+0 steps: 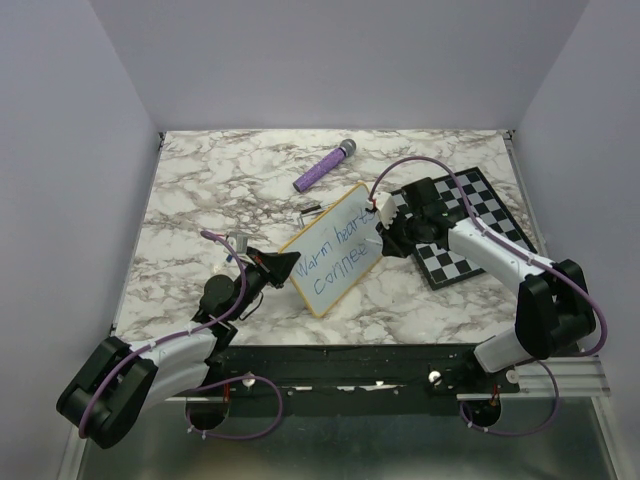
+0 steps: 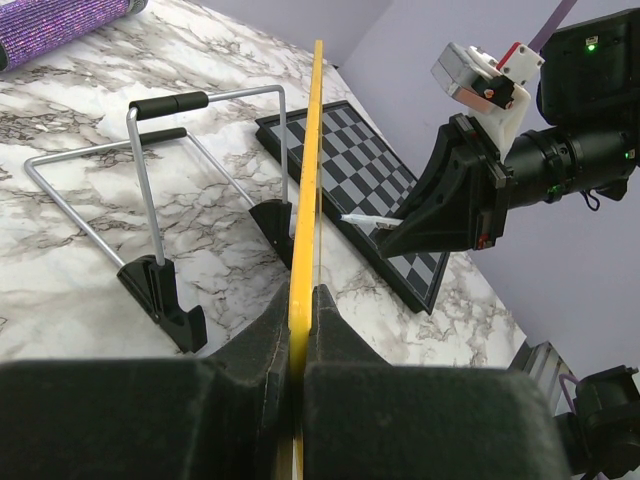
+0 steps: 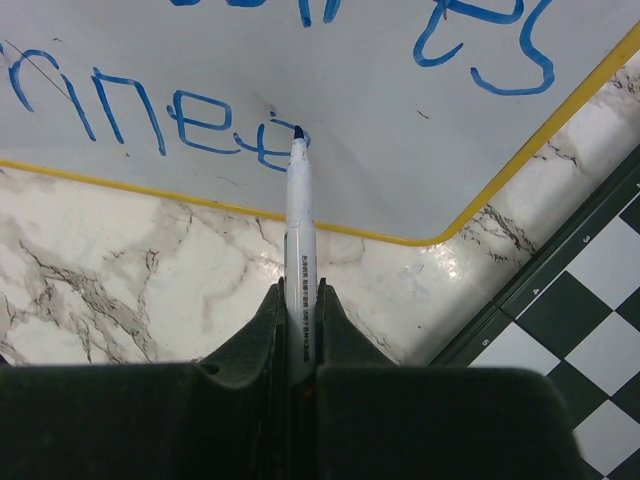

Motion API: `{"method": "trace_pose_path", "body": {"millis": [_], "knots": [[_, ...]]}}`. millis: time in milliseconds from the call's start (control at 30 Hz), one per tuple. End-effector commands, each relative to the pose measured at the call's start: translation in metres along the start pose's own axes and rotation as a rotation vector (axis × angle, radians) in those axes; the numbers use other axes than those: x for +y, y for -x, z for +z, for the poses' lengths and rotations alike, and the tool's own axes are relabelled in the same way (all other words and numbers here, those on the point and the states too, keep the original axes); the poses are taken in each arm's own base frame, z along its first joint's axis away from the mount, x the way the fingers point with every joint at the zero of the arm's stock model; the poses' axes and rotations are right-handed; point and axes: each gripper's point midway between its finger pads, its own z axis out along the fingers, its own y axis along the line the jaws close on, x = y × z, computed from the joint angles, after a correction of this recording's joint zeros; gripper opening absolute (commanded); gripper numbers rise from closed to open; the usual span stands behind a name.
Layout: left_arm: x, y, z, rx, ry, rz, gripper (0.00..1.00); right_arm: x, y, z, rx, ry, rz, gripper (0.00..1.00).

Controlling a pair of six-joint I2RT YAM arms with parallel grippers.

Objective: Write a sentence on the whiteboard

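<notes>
The whiteboard (image 1: 328, 290) stands tilted at mid-table, its yellow frame (image 2: 310, 170) edge-on in the left wrist view. My left gripper (image 1: 285, 265) (image 2: 300, 300) is shut on the frame's left edge. The sentence (image 1: 335, 250) in blue runs in two lines, the lower one (image 3: 150, 110) ending at the marker's tip. My right gripper (image 1: 385, 235) (image 3: 300, 290) is shut on a white marker (image 3: 299, 240), whose dark tip rests on the board face (image 3: 380, 120) by the last letter. That gripper and the marker (image 2: 362, 219) also show right of the board in the left wrist view.
A black-and-white chessboard (image 1: 470, 225) (image 2: 370, 170) (image 3: 590, 330) lies right of the board, under my right arm. A purple glittery cylinder (image 1: 325, 167) (image 2: 60, 25) lies at the back. The board's wire stand (image 2: 160, 180) with black feet rests on the marble behind it.
</notes>
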Motion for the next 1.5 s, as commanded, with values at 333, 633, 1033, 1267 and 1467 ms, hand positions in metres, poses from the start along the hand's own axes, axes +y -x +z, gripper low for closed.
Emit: {"method": "trace_pose_path", "body": {"millis": [333,633,1033,1267,1467], "knots": [[-0.004,-0.009,-0.003,0.033,-0.034,0.014,0.00,0.006,0.002,0.003,-0.036,0.037,-0.025,0.01],[-0.004,-0.009,-0.005,0.032,-0.035,0.013,0.00,0.000,0.002,0.001,-0.031,0.002,-0.023,0.01],[-0.003,-0.010,-0.006,0.032,-0.033,0.013,0.00,-0.008,0.002,-0.001,-0.038,-0.026,0.004,0.01],[-0.005,-0.010,-0.005,0.032,-0.040,0.010,0.00,-0.011,-0.002,0.002,-0.025,-0.033,0.013,0.01],[-0.004,-0.010,-0.005,0.034,-0.039,0.010,0.00,-0.005,-0.006,0.008,-0.006,0.015,0.016,0.01]]}}
